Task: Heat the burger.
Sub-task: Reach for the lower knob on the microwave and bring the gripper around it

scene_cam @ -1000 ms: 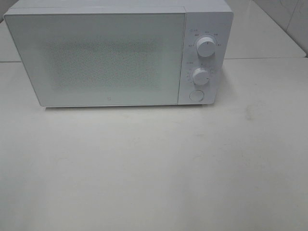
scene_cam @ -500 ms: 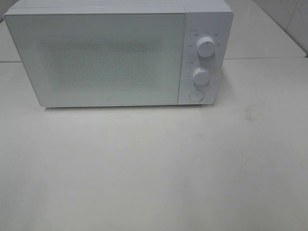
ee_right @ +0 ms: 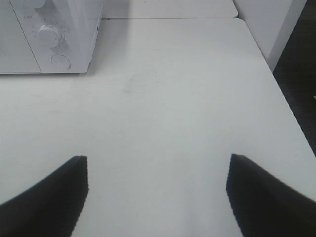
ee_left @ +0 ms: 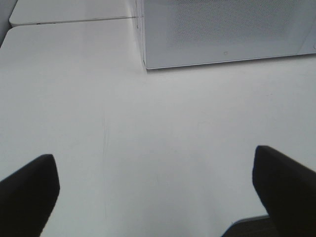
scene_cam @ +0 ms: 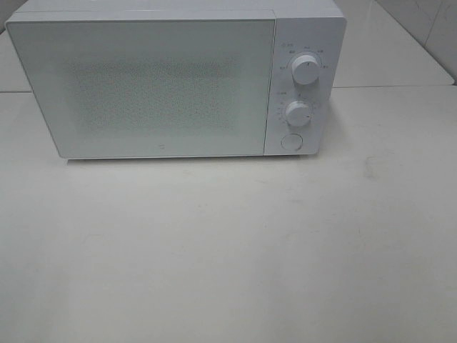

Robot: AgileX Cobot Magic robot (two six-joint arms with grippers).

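Waiting seems the word for this step: the microwave (scene_cam: 164,78) sits shut on the white table (scene_cam: 228,250), and the burger shows in no view. It may lie behind the speckled door (scene_cam: 143,86), which hides the inside; cannot tell. If it is inside, the next move likely calls for a turn of the lower dial (scene_cam: 298,114). If not, a press on the round button (scene_cam: 290,141) beneath it, probably the door release. Both arms sit outside the high view, each wrist camera looking over the table toward the microwave. On the left gripper (ee_left: 154,160) the fingers spread wide, nothing between them. On the right gripper (ee_right: 158,163) the fingers stand apart, likewise empty.
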